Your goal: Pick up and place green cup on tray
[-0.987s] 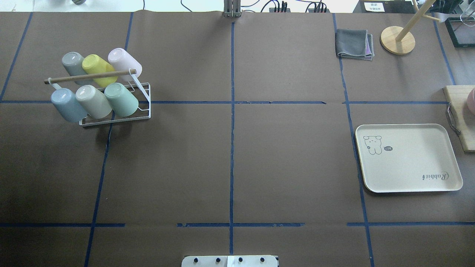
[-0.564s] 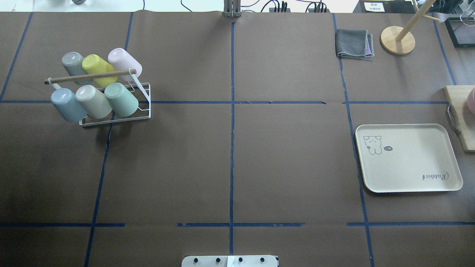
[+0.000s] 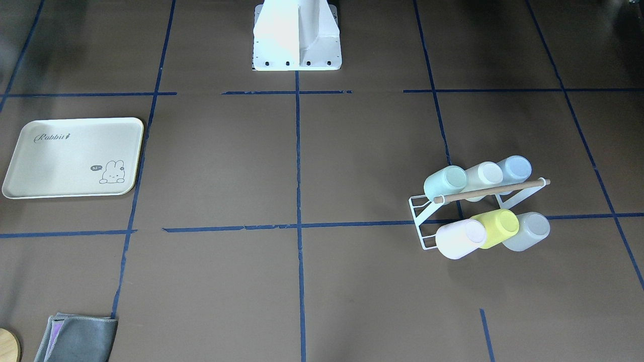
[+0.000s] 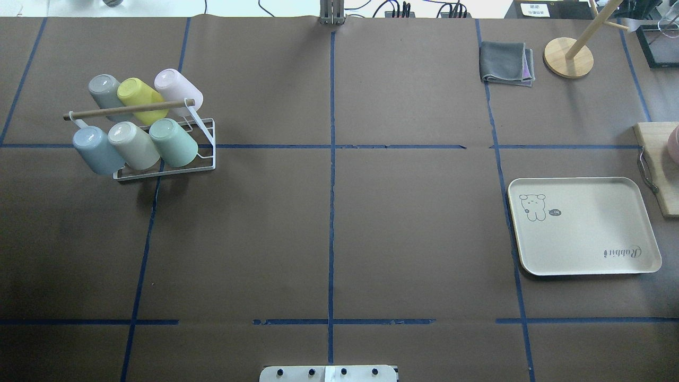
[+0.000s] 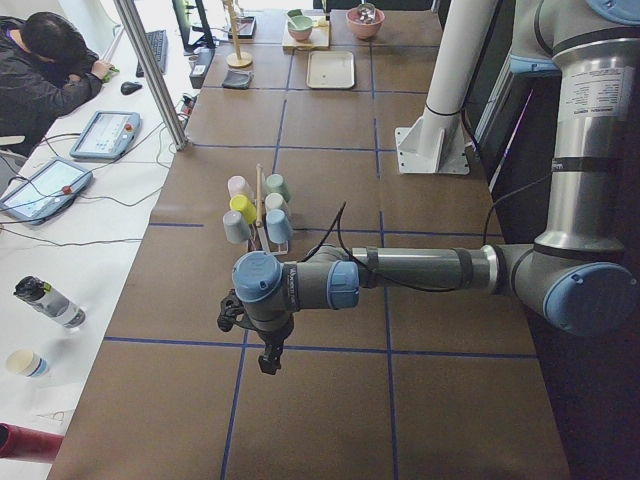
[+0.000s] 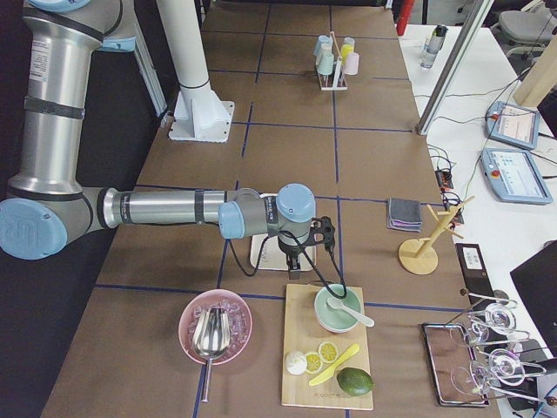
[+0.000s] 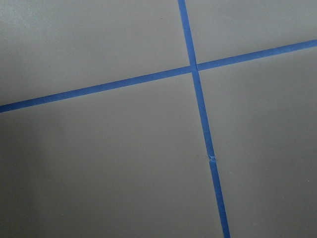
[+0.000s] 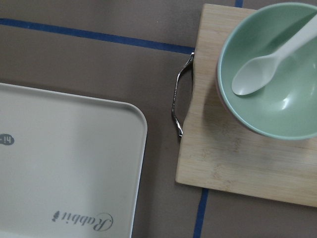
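Note:
The green cup [image 4: 172, 142] hangs tilted on a white wire rack [image 4: 204, 159] at the table's left, at the right end of the rack's near row. It also shows in the front view [image 3: 445, 182] and the left side view [image 5: 279, 186]. The cream tray [image 4: 583, 228] lies empty at the right; the right wrist view shows its corner [image 8: 64, 163]. My left gripper [image 5: 269, 361] hangs over the table beyond the rack; I cannot tell if it is open. My right gripper [image 6: 295, 271] hangs over the tray's outer edge; I cannot tell if it is open.
Several other cups share the rack: yellow [image 4: 139, 95], pink [image 4: 175, 87], grey, cream, blue [image 4: 95, 148]. A wooden board [image 8: 237, 163] with a green bowl and spoon [image 8: 272, 74] lies right of the tray. A pink bowl [image 6: 216, 326], folded grey cloth [image 4: 506, 63] and wooden stand [image 4: 568, 57] lie nearby.

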### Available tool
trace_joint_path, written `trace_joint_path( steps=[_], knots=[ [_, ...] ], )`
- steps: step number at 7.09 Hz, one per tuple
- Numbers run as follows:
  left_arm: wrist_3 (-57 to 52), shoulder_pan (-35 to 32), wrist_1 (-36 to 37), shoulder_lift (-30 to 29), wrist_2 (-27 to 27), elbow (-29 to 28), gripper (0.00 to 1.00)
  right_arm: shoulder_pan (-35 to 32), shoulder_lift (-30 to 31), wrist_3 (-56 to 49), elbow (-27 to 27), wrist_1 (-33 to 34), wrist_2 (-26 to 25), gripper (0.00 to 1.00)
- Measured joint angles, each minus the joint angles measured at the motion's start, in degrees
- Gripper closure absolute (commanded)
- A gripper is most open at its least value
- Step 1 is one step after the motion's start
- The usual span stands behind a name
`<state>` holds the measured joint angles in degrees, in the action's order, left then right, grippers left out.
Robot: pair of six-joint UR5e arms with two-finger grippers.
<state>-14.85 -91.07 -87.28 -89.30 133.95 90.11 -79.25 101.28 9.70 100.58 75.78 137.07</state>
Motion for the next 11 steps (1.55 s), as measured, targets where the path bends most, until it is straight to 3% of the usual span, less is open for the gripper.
trace_joint_path(
  steps=[2,3,4,8,11],
  knots=[
    [0.00,0.01,-0.02,0.00,0.00,0.14,0.00,4.07,0.34,11.56,-7.54,-17.64,-0.10,0.05],
    [-0.01,0.02,-0.04,0.00,0.00,0.19,0.00,6.57,0.36,18.37,-11.07,-26.86,-0.47,0.19],
    [-0.01,0.02,-0.02,0.00,0.00,0.25,0.00,9.30,0.35,23.57,-13.02,-32.64,-1.13,0.23],
    [-0.01,0.01,-0.07,0.04,0.00,0.28,0.00,14.82,0.22,27.12,-15.40,-36.27,-2.21,0.34],
    [-0.01,0.06,0.00,0.03,0.00,0.10,0.00,15.30,0.38,26.89,-16.40,-36.31,-2.22,0.50]
  ],
)
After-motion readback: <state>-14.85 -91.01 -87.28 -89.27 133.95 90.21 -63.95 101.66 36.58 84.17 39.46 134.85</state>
